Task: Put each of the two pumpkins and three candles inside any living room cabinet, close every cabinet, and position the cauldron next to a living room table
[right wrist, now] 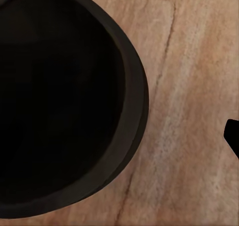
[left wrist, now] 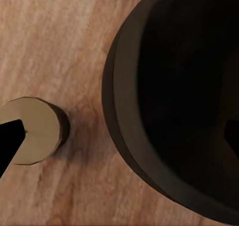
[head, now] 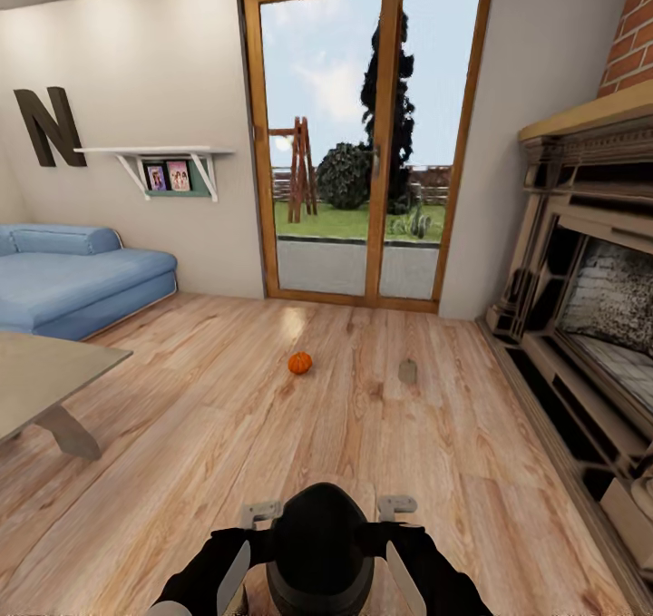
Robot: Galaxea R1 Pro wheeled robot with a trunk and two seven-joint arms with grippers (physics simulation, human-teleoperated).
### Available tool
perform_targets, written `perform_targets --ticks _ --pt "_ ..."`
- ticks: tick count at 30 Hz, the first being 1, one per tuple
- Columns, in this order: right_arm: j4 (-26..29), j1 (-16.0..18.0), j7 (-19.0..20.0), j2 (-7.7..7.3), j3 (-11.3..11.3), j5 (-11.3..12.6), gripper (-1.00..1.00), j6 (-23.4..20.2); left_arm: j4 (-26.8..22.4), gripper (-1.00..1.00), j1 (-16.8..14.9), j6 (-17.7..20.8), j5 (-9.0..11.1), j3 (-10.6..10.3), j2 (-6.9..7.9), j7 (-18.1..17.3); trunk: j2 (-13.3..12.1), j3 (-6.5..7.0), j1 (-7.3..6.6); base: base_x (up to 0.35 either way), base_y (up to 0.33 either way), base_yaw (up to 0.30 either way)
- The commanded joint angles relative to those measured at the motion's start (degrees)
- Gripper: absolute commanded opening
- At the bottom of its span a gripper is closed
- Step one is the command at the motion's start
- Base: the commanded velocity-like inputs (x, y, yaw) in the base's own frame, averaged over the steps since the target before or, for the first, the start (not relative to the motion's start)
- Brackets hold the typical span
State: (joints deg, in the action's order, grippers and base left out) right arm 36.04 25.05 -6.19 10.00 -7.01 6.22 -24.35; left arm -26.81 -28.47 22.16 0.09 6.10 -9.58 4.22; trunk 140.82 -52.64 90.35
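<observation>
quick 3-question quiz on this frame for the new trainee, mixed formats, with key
1. True or false: the pumpkin lies on the table.
2. Multiple choice: what sits between the two arms at the bottom of the head view? A) the sofa B) the cauldron C) a lamp
3. Fill in: in the left wrist view, a candle stands on the floor beside the ____.

Key
1. False: it lies on the wood floor, in front of the glass door.
2. B: the black cauldron, with an arm on each side.
3. cauldron: its dark rim is close to the candle, with a strip of floor between them.
</observation>
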Motion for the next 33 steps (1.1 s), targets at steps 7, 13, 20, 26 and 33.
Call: perform_targets --ticks 7,13,20,26,33 --pt "-0.01 0.0 -0.05 0.0 -0.02 0.02 1.0 0.01 0.01 1.0 0.0 -0.02 -0.07 -0.03 -0.02 0.0 2.43 -1.3 1.35 0.0 0.0 0.0" --pt "-0.01 0.0 -0.05 0.0 -0.02 0.02 1.0 0.01 0.01 1.0 0.0 -0.02 -0.1 -0.03 -0.08 0.0 2.51 -2.63 1.5 0.0 0.0 0.0" --pt "-0.01 0.0 -0.05 0.0 -0.02 0.02 1.0 0.08 0.01 1.0 0.0 -0.02 -0.11 -0.03 -0.09 0.0 2.61 -4.18 1.68 0.0 0.0 0.0" --pt "-0.01 0.0 -0.05 0.0 -0.02 0.02 1.0 0.09 0.01 1.0 0.0 -0.02 -0.09 -0.03 -0.11 0.0 2.63 -4.63 1.74 0.0 0.0 0.0" --pt "-0.01 0.0 -0.05 0.0 0.01 0.02 1.0 0.18 0.01 1.0 0.0 -0.02 -0.09 -0.03 -0.12 0.0 2.63 -4.63 1.74 0.0 0.0 0.0"
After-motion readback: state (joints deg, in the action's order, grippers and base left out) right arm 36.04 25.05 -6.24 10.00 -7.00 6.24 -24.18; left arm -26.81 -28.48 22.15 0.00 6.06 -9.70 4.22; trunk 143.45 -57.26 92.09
